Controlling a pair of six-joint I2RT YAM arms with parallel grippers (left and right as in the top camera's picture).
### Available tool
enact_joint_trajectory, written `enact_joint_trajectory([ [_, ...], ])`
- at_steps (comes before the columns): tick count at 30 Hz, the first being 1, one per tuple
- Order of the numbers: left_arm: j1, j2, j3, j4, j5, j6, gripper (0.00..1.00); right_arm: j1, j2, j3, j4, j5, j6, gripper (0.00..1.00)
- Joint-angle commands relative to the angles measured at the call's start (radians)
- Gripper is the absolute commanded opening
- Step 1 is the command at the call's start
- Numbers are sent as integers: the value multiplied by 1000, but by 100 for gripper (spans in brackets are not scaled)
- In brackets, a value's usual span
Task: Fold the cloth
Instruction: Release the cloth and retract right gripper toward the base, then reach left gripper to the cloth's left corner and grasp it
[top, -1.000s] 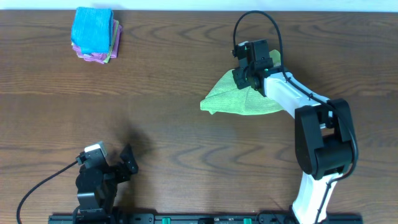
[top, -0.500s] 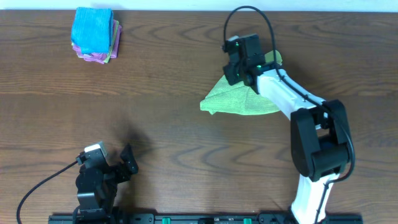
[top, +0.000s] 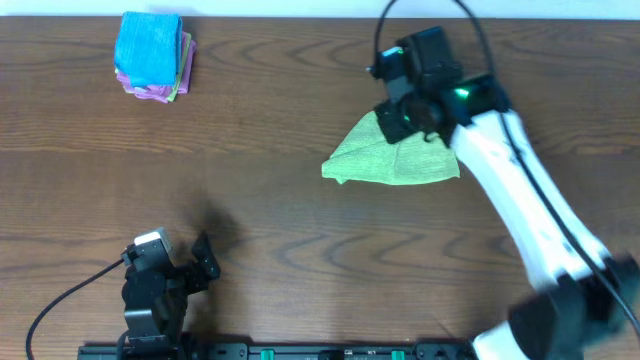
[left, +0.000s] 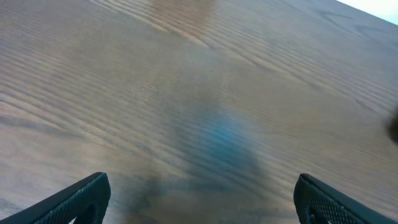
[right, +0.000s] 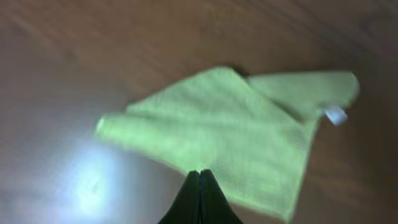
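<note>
Overhead, the cloth (top: 392, 160) is seen lying on the wooden table (top: 300, 220), right of centre and in the far half. It is bunched into a rough triangle, with one point directed left and a corner hidden under the right gripper (top: 393, 122). The white right arm (top: 520, 190) is stretched in from the near right edge, and its gripper is held over the upper part of the fabric. In the right wrist view the black fingers (right: 200, 190) are pressed together into a single point in front of the cloth's near edge; whether the fabric is touched by them cannot be told. A small white tag (right: 336, 115) is shown at the cloth's right corner. The left gripper (top: 205, 262) is kept at the near left, well apart from the cloth, and its fingers (left: 87, 196) are spread wide over bare wood. A stack of folded cloths (top: 152, 55), blue on top, is placed at the far left corner.
</note>
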Motion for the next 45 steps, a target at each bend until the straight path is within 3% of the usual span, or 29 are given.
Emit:
enact_joint_trajectory([
  [1,-4,-6,-6,0,-24,14,95,2,-89,-16,-71,-4,19,1],
  [5,-4,-6,-6,13,-24,13,95,2,-245,-150,-129,-4,96,1],
  [8,-4,-6,-6,16,91,-63,95,11,-376,-285,-137,-5,166,2],
  [9,-4,-6,-6,22,146,-127,95,16,-423,-330,-140,-6,190,2],
  [12,-4,-6,-4,27,377,-477,95,21,-583,-470,-142,-60,233,2],
  [16,-4,-6,-3,44,441,-622,95,22,-727,-539,-141,-95,254,2],
  [17,-4,-6,-3,53,483,-644,95,21,-751,-539,-141,-95,257,14],
  [18,-4,-6,-3,82,542,-672,95,21,-777,-539,-140,-98,257,46],
  [21,-4,-6,-3,211,571,-776,96,21,-835,-539,-145,-103,257,90],
  [23,-5,-6,-3,299,594,-867,100,21,-859,-539,-150,-124,257,94],
  [25,-8,-6,-3,386,638,-876,89,21,-877,-538,-157,-159,257,96],
  [27,-27,-5,-3,466,663,-876,85,21,-890,-538,-161,-192,256,96],
  [31,-126,43,-3,481,651,-877,83,21,-906,-538,-159,-229,245,95],
  [37,-320,284,0,630,512,-864,80,21,-907,-538,-159,-233,219,94],
  [45,-370,709,83,765,481,-741,81,18,-907,-538,-155,-229,220,89],
])
